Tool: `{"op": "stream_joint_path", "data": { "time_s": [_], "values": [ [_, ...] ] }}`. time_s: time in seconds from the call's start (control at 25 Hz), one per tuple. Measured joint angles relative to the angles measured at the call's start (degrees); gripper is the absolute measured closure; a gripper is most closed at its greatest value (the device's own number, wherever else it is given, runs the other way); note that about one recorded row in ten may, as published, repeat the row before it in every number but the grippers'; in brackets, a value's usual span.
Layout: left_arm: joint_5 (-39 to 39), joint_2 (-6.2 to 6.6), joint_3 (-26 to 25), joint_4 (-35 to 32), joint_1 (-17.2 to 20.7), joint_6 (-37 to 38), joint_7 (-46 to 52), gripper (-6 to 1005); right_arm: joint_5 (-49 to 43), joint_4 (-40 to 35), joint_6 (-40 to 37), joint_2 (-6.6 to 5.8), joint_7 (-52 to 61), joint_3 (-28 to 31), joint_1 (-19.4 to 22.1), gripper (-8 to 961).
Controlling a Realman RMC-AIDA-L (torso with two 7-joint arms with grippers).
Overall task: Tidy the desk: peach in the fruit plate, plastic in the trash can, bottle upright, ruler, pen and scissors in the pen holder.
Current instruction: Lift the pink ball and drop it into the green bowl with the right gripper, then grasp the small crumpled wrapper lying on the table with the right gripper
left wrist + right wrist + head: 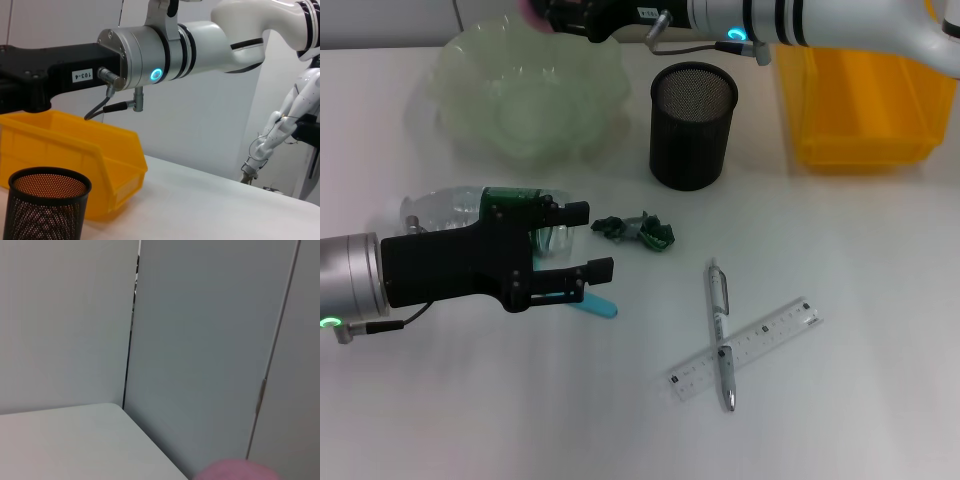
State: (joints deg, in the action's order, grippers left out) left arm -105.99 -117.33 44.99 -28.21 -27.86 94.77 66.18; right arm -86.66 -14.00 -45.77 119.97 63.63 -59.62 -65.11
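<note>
Over far plate: my right end effector [552, 18] grips the round pink peach [533, 12] above the pale green glass fruit plate [525, 95].
Near left: my left end effector [590, 240] gapes open over the desk [840, 420].

On the white tabletop [840, 400] the left pincer [588, 240] hung with its fingers apart over a lying clear bottle [450, 208] and a teal-handled pair of scissors [592, 304]. Just beside its upper finger lay crumpled green plastic [638, 231]. A pen [720, 330] lay across a clear ruler [748, 350] nearer the front. The black mesh pen holder [691, 125] stood between the pale green fruit plate [528, 95] and a yellow bin [860, 105]. The right pincer [555, 20] held something pink, the peach [533, 12], above the plate's far rim.
</note>
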Motion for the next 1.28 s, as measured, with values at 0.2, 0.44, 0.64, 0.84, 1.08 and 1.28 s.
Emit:
{"op": "stream_joint_path", "data": {
  "time_s": [0.2, 0.44, 0.64, 0.84, 1.08, 1.28],
  "values": [
    [0.0, 0.0, 0.0, 0.0, 0.0, 0.0, 0.0, 240, 0.0, 0.0, 0.4, 0.0, 0.0, 0.0, -0.1, 419],
    [0.0, 0.0, 0.0, 0.0, 0.0, 0.0, 0.1, 240, 0.0, 0.0, 0.4, 0.0, 0.3, 0.0, -0.2, 200],
    [0.0, 0.0, 0.0, 0.0, 0.1, 0.0, 0.1, 241, 0.0, 0.0, 0.4, 0.0, 0.4, 0.0, -0.2, 199],
    [0.0, 0.0, 0.0, 0.1, 0.2, 0.0, 0.1, 241, 0.0, 0.0, 0.4, 0.0, 0.5, 0.0, -0.1, 199],
    [0.0, 0.0, 0.0, 0.2, 0.2, 0.2, 0.0, 241, 0.0, 0.0, 0.3, 0.0, 0.6, 0.0, 0.0, 200],
    [0.0, 0.0, 0.0, 0.4, 0.1, 0.2, 0.0, 242, 0.0, 0.0, 0.2, 0.0, 0.6, 0.0, 0.0, 200]
  ]
}}
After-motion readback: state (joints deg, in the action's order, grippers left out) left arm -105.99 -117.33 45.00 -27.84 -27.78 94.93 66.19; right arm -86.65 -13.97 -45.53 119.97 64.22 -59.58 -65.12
